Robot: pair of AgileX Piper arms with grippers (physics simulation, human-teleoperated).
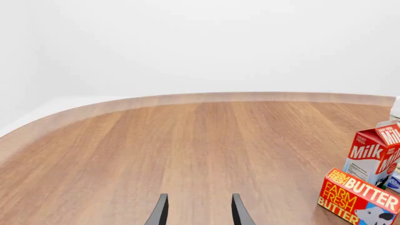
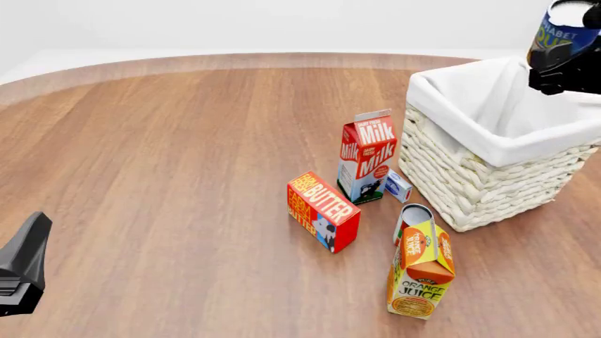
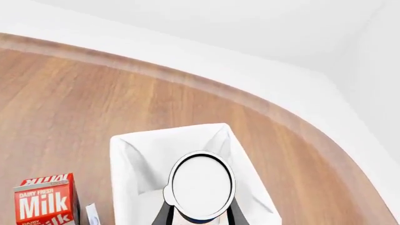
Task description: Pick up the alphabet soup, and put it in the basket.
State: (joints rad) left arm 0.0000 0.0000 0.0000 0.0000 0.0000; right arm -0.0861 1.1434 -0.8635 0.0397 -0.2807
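The alphabet soup can, blue label with yellow lettering and a silvery-white top, hangs in the air above the far right part of the white wicker basket. My right gripper is shut on the can. In the right wrist view the can's flat top sits between the fingers, directly over the basket's white cloth lining. My left gripper is open and empty, low over bare table; in the front view it shows at the near left edge.
A milk carton, a butter box, a small blue-and-white box, a red-and-white can and an orange juice carton stand left of and in front of the basket. The wooden table has a curved far edge.
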